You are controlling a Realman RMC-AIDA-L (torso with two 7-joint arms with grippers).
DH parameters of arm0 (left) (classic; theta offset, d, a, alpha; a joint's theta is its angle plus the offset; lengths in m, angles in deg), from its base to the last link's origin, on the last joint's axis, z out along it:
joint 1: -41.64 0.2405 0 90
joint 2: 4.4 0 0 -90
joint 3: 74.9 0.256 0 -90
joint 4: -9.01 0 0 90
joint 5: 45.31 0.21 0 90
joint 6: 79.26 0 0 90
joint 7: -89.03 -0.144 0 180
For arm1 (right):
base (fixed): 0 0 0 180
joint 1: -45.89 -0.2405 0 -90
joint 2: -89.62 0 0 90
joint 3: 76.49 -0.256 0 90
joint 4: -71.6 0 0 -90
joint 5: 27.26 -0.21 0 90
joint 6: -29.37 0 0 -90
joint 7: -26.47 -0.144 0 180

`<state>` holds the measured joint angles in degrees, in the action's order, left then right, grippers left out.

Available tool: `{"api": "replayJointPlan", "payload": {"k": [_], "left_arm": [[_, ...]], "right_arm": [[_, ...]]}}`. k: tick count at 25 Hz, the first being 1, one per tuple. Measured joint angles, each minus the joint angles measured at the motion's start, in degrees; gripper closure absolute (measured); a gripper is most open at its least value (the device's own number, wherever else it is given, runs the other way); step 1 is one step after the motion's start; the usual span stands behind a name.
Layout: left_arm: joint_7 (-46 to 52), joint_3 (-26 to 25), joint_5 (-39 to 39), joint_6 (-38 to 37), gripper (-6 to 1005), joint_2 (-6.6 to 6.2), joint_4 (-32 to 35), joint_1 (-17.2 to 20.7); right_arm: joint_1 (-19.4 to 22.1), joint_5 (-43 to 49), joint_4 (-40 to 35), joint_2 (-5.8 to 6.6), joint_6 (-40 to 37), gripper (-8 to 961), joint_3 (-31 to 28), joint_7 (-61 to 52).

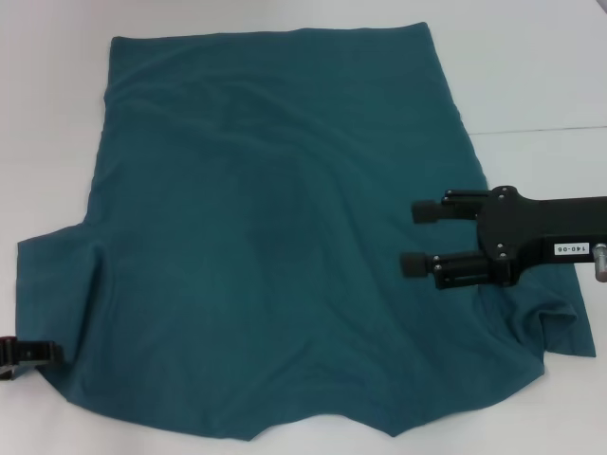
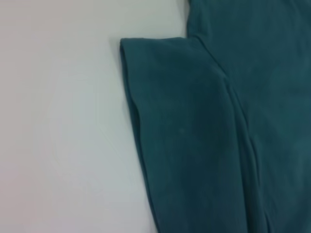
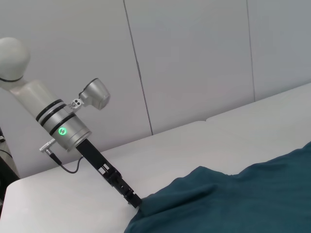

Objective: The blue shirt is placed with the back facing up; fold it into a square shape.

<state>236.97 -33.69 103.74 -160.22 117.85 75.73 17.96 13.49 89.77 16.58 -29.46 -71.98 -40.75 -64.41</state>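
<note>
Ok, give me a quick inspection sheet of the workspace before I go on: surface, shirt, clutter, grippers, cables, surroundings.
Surface: plain white table, with a seam line running across it on the right.
Job's things: large dark teal-blue short-sleeved T-shirt spread flat, unfolded, lightly wrinkled; the sleeve by the right gripper is bunched.
Clutter: nothing seen.
Grippers: black right gripper over the shirt's right side, fingers spread, holding nothing. Left gripper at the edge of the shirt's left sleeve, down at the fabric.
Cables: thin dark cable looping from the left arm's wrist.
Surroundings: pale panelled wall behind the table.
</note>
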Motion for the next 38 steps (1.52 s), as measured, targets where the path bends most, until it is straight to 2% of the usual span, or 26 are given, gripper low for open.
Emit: {"api": "replayJointPlan", "payload": {"k": [12, 17, 31, 34, 38], "left_arm": [[-1.8, 0.0, 0.1, 1.5, 164, 0.32, -1.2, -0.8], [-1.8, 0.0, 0.3, 1.5, 327, 0.16, -2.9, -1.6], [-2.2, 0.1, 0.2, 2.1, 988, 0.33, -2.8, -1.8], [-2.2, 0.1, 0.0, 2.2, 995, 0.38, -2.5, -1.8], [-3.5, 0.4, -0.3, 2.0, 1000, 1.45, 0.6, -2.1]], "right_arm": [[0.0, 0.0, -0.1, -0.1, -0.1, 87, 0.0, -0.2], [0.0, 0.0, -0.1, -0.03, -0.1, 87, 0.0, -0.2], [0.0, 0.0, -0.1, -0.22, -0.1, 86, 0.0, -0.4], [0.0, -0.1, -0.1, -0.29, -0.1, 86, 0.0, -0.4], [0.0, -0.1, -0.1, -0.28, -0.2, 86, 0.0, -0.4]]}}
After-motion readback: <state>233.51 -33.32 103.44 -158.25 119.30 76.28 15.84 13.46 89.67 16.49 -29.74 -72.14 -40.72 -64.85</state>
